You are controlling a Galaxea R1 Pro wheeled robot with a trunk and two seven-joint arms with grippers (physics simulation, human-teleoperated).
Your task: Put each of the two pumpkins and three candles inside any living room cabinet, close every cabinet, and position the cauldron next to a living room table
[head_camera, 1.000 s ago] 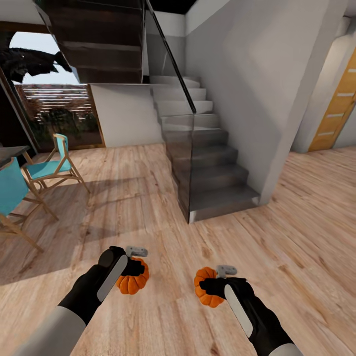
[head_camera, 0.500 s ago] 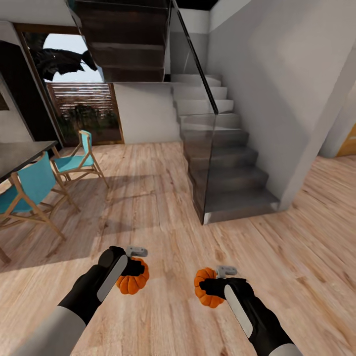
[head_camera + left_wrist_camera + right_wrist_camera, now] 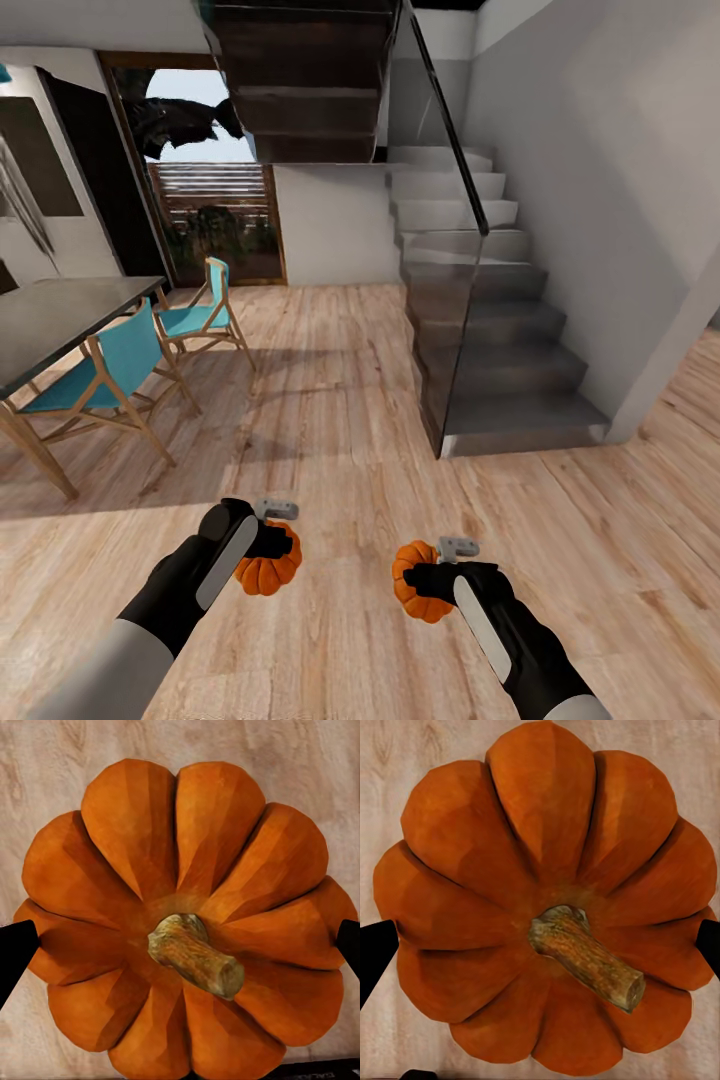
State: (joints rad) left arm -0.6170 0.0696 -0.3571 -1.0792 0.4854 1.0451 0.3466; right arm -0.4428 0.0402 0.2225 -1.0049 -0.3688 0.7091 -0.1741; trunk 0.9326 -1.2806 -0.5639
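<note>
I carry two small orange ribbed pumpkins over the wooden floor. My left gripper (image 3: 268,560) is shut on one pumpkin (image 3: 266,572), held low at the left of the head view. My right gripper (image 3: 420,580) is shut on the other pumpkin (image 3: 418,594), low at the right. In the left wrist view the pumpkin (image 3: 184,922) shows stem-up, with dark fingertips (image 3: 15,952) pressing on both of its sides. The right wrist view shows the same for its pumpkin (image 3: 547,900), with a fingertip (image 3: 375,949) at each side. Candles, cabinet and cauldron are out of view.
A grey staircase (image 3: 490,330) with a glass railing (image 3: 440,250) rises ahead on the right. At the left stands a dark dining table (image 3: 60,320) with two teal folding chairs (image 3: 110,385). A glass door (image 3: 215,215) is at the back. Open wooden floor (image 3: 340,440) lies between them.
The head view has swung left: the staircase has shifted right and the dining table and chairs have come further in. Both arms hold their pumpkins as before.
</note>
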